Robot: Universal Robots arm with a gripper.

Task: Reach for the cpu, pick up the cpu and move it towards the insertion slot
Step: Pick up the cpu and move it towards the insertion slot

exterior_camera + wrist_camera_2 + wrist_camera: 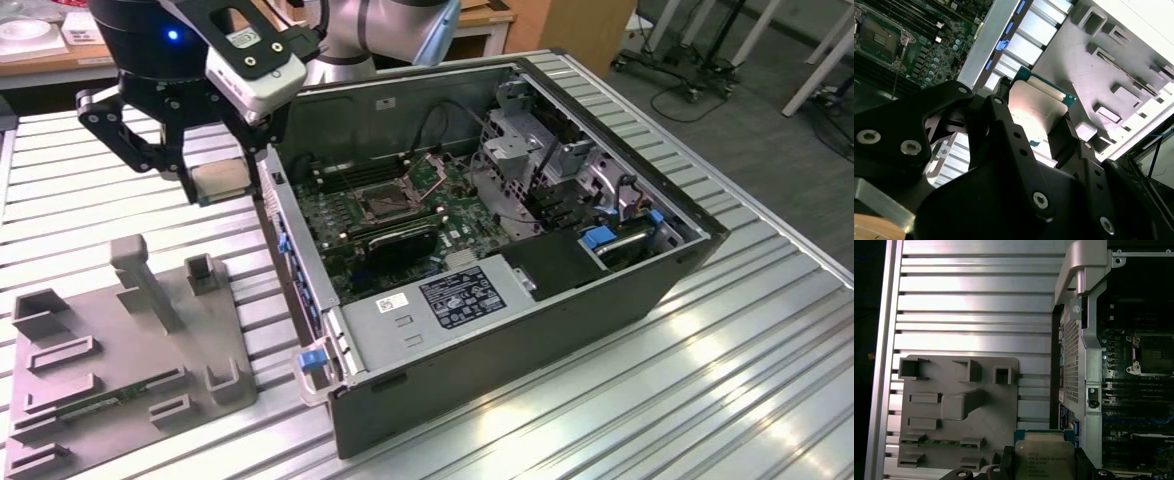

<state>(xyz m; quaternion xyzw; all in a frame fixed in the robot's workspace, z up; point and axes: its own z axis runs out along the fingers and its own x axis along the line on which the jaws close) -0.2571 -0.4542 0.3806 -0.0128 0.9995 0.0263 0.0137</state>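
Gripper [218, 175] sits upper left in the exterior view, my two black fingers [163, 165] clamped on opposite edges of the cpu [220, 186]. I hold the chip in the air, clear of the slatted metal table [747, 400]; both wrist views show its silvery top between my fingers.

Lower left: grey parts fixture [134, 340], a green memory stick [120, 395] seated along its near edge. None of its pockets holds a cpu.

Centre: open computer case [534, 370]. The chip hangs outside it, just beside its left-hand wall.

Inside, right of that wall: the insertion slot [378, 203], metal frame, dark middle, nothing in it.

Progress as I judge it: reach and pick-up done. Carry under way but unfinished; cpu and slot are well apart, with the case wall between.
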